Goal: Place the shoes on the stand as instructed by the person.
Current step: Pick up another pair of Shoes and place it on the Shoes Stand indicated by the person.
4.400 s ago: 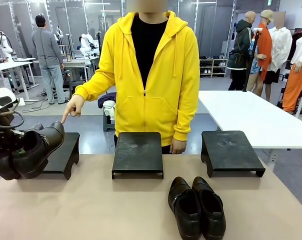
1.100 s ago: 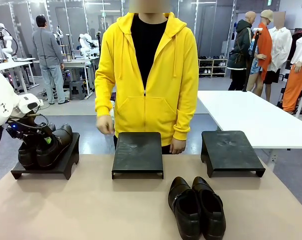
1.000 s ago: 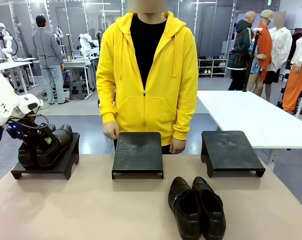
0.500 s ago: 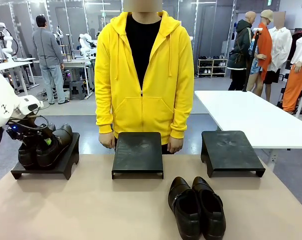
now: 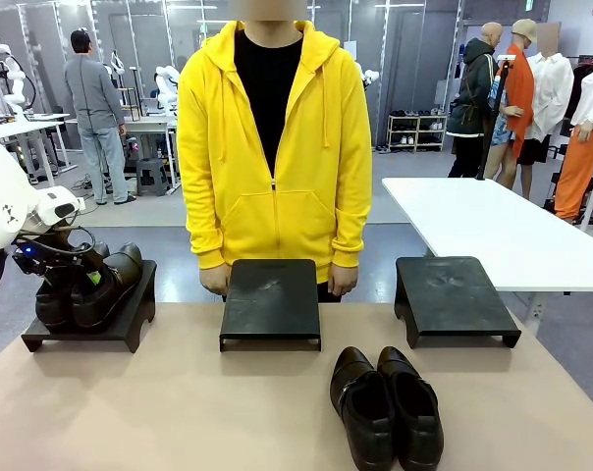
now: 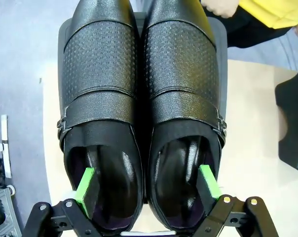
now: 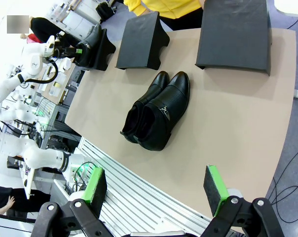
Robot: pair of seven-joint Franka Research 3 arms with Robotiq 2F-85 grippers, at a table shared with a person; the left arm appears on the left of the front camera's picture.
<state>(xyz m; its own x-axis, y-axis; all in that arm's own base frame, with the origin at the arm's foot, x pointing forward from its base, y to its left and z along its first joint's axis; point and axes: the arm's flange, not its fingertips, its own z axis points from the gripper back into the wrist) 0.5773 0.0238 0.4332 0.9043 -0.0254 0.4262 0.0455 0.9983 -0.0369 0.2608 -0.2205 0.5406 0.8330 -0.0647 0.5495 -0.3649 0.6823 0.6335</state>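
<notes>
One pair of black shoes [image 5: 90,287] rests on the left stand [image 5: 100,324], toes pointing at the person [image 5: 272,147]. In the left wrist view this pair [image 6: 139,89] lies side by side. My left gripper [image 6: 146,183] is open, one green pad [image 6: 85,185] down inside each shoe's opening. From the front, that gripper [image 5: 73,280] sits at the heels. The other pair [image 5: 385,407] lies on the table near the front edge, right of centre. My right gripper [image 7: 154,188] hangs open, high above the table, with that pair [image 7: 156,111] well beyond it.
The middle stand [image 5: 270,299] and right stand [image 5: 454,294] are bare. The person stands behind the middle stand with a hand at each of its far corners. A white table [image 5: 483,231] stands at the back right.
The person has shifted slightly left and lowered a hand to the far left corner of the middle stand. My left gripper has set one pair of shoes down on the left stand and opened; the other pair has not moved.
</notes>
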